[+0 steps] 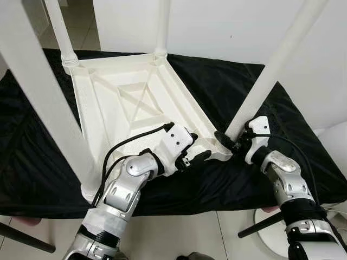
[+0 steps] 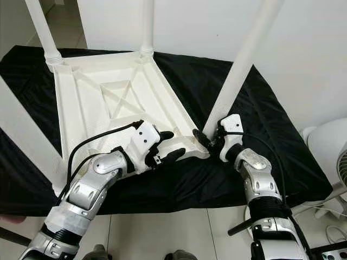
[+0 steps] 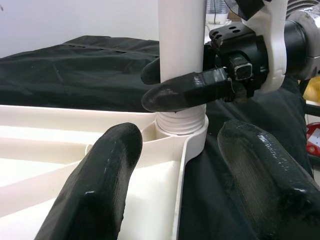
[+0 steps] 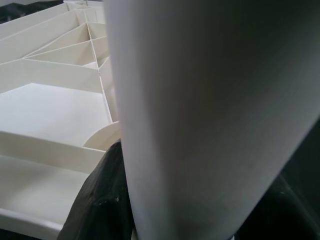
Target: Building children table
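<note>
The white ribbed plastic tabletop (image 1: 135,103) lies upside down on the black cloth-covered surface (image 1: 303,135), so its corner sockets face up for the legs. The white cylindrical plastic leg (image 1: 271,70) stands in the socket at the near right corner. The right gripper (image 1: 234,142) is clamped around this leg just above the socket, apparently to turn or seat it. The left gripper (image 1: 198,157) hovers just above the tabletop's near edge beside that corner, fingers (image 3: 100,185) spread apart and holding nothing. Three other legs already stand in their corners.
</note>
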Robot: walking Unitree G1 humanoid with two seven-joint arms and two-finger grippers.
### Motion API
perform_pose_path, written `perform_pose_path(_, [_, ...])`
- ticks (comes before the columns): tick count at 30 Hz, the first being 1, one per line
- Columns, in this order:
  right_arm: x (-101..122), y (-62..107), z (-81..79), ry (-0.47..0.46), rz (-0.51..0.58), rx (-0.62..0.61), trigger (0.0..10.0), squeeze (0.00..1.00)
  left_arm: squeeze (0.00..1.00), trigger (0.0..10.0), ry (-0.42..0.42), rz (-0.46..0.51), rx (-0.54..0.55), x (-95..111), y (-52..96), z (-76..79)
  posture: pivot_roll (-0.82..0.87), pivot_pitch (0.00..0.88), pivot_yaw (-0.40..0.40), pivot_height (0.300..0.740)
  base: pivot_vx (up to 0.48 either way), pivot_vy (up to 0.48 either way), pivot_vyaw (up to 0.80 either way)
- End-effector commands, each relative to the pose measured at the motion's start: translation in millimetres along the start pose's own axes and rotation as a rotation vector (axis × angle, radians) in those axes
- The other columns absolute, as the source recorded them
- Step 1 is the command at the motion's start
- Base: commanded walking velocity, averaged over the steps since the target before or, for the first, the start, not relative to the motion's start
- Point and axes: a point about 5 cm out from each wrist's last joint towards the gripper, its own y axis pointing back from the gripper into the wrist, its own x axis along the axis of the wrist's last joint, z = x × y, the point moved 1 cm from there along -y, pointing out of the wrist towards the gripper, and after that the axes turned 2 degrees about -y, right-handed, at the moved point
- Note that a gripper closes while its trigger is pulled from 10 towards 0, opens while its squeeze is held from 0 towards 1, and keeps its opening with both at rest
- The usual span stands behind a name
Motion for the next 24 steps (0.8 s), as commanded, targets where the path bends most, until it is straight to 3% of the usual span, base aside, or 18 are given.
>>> perform_pose_path(1, [-15, 3.7, -5.2, -0.021, -0.053, 0.030, 0.0, 0.00, 0.00, 10.0, -0.009, -0.007, 0.071, 0, -1.8, -3.2, 0.07, 0.000, -0.095, 0.740, 0.000, 0.000, 0.00])
perform_pose_path(3, [-16, 6.2, -3.7, -0.021, -0.050, 0.016, 0.0, 0.00, 0.00, 10.0, -0.008, -0.005, 0.066, 0, -2.3, -2.8, 0.07, 0.000, -0.095, 0.740, 0.000, 0.000, 0.00])
perform_pose_path(4, [-18, 8.0, -1.8, -0.026, -0.053, 0.001, 10.0, 0.00, 0.00, 10.0, -0.008, -0.004, 0.063, 0, -3.0, -2.7, 0.06, 0.000, -0.088, 0.740, 0.000, 0.000, 0.00])
perform_pose_path(14, [-16, 21.4, 17.7, -0.016, -0.063, -0.313, 10.0, 0.00, 0.00, 10.0, -0.005, -0.001, 0.053, 0, -6.3, -2.7, 0.04, 0.004, -0.078, 0.740, 0.000, 0.000, 0.00])
perform_pose_path(18, [-13, 23.3, 15.4, -0.061, -0.038, -0.461, 10.0, 0.00, 0.00, 10.0, -0.002, -0.002, 0.053, 0, -6.4, -3.2, 0.03, 0.009, -0.079, 0.740, 0.000, 0.000, 0.00])
perform_pose_path(20, [-13, 23.3, 15.4, -0.061, -0.038, -0.461, 10.0, 0.00, 0.00, 10.0, -0.002, -0.002, 0.053, 0, -6.4, -3.2, 0.03, 0.009, -0.079, 0.740, 0.000, 0.000, 0.00])
perform_pose_path(24, [-13, 19.6, 3.1, -0.113, -0.057, -0.691, 10.0, 0.00, 0.00, 10.0, -0.002, -0.006, 0.056, -1, -6.2, -4.0, 0.04, 0.010, -0.079, 0.740, 0.000, 0.000, 0.00])
